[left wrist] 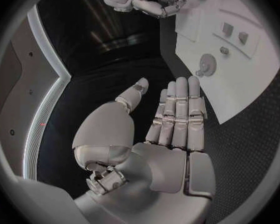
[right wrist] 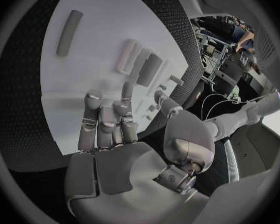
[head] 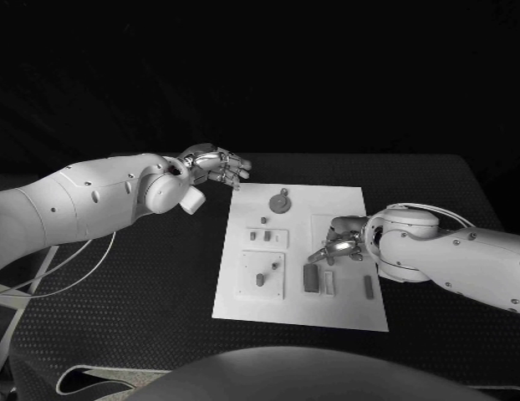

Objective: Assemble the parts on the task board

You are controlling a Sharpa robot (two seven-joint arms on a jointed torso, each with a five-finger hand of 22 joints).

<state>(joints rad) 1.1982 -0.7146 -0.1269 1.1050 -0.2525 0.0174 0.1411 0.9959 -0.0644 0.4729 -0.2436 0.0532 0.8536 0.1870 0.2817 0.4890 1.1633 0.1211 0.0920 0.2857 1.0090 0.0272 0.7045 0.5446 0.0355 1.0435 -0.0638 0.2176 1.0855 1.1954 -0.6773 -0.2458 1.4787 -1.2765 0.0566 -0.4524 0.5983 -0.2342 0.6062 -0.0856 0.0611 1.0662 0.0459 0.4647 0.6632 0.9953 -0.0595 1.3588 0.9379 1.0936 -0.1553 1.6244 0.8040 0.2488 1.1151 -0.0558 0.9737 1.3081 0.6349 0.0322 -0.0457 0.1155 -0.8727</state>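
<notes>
White task board (head: pixel 333 288) lies in the middle of the black table (head: pixel 128 292), and the right hand (head: pixel 339 245), empty with fingers apart, hovers over its right side just beside two upright grey bars (head: pixel 318 280), far nearer than the empty left hand (head: pixel 212 164) past its far left corner.

one task board (head: pixel 333 200), about eight parts (head: pixel 279 203) on it, two hands (head: pixel 212 164).

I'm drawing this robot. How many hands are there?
2. The left hand is by the far left corner of the white board; the right hand is over its right side.
</notes>
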